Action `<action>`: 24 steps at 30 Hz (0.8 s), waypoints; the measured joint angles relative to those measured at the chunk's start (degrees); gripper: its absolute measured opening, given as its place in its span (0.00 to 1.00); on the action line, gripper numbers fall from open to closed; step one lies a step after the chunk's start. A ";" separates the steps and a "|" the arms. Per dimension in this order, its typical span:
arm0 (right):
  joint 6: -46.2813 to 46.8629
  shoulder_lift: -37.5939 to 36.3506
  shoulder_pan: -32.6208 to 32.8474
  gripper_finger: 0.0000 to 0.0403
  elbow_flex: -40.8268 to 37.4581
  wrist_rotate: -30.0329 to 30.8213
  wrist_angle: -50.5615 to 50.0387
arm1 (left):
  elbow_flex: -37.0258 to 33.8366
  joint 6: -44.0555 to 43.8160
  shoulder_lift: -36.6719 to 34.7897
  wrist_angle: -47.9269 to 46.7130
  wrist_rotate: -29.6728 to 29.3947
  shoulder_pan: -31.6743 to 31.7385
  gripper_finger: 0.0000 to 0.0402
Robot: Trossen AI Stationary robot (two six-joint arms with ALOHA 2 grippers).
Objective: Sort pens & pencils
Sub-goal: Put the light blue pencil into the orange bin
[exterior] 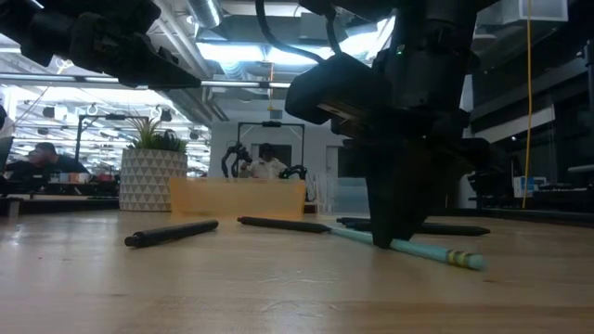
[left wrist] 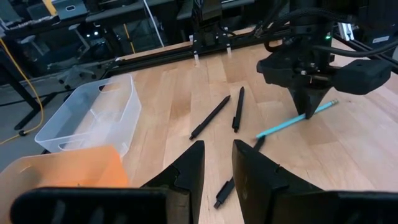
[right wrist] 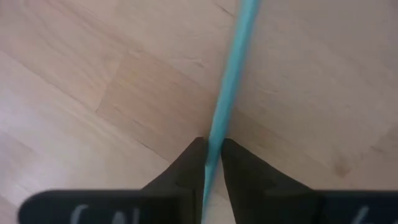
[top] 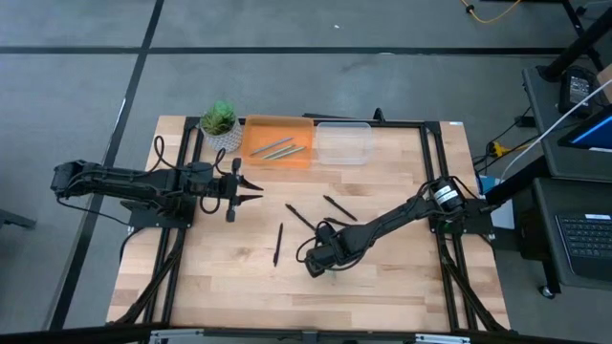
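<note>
My right gripper (top: 318,263) points down near the middle of the table, shut on a light blue pencil (exterior: 418,249) with an eraser end (exterior: 469,260). Four black pens (top: 278,244) (top: 301,218) (top: 339,207) lie flat on the wood to the left of and beyond it. Several light pencils (top: 277,148) lie in the orange tray (top: 256,129). My left gripper (top: 253,188) hovers open over the table's left part, near the tray, and touches nothing. My right gripper pinches the blue pencil's shaft (right wrist: 219,127) between its two fingertips (right wrist: 189,163), about mid-length. The fingers come from above, pointing down, and lie across the pencil. The pencil lies on the table (exterior: 278,288) along its whole length.
A clear plastic bin (top: 342,141) stands right of the orange tray at the far edge. A potted plant (top: 220,122) is left of the tray. Bare wood lies along the table's near edge (top: 287,306). People sit in the room behind (exterior: 267,162).
</note>
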 joint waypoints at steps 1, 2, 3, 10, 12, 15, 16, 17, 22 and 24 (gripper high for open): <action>-0.80 0.02 -0.03 0.14 0.03 -0.34 -0.49 | 0.00 0.00 0.00 0.01 0.00 -0.01 0.19; -1.56 0.02 -0.06 0.14 0.03 -0.65 -0.83 | 0.00 0.00 0.00 0.02 0.00 -0.02 0.19; -2.47 0.06 -0.09 0.13 0.03 -0.69 -1.05 | 0.00 0.00 0.00 0.02 0.00 -0.02 0.19; -9.55 0.11 -0.37 0.12 -0.01 -0.59 -1.57 | 0.00 0.00 0.00 0.02 0.00 -0.01 0.19; -10.17 0.11 -0.37 0.12 -0.01 0.41 -1.67 | 0.00 0.00 0.00 0.02 0.00 -0.01 0.19; -12.84 0.15 -0.37 0.12 0.10 0.55 -1.78 | 0.00 0.00 0.00 0.02 0.00 0.00 0.19; -12.99 0.15 -0.37 0.12 0.10 0.68 -1.71 | 0.00 0.00 0.00 0.02 0.00 -0.01 0.19; -13.19 0.17 -0.37 0.12 0.10 0.72 -1.64 | 0.00 0.00 0.00 0.02 0.00 0.00 0.19; -15.13 -0.16 -0.37 0.12 0.05 1.70 -1.43 | 0.00 -0.01 0.00 0.02 0.00 -0.01 0.19; -16.07 -0.26 -0.37 0.12 -0.04 2.26 -1.19 | 0.00 -0.09 0.00 0.04 0.00 -0.02 0.19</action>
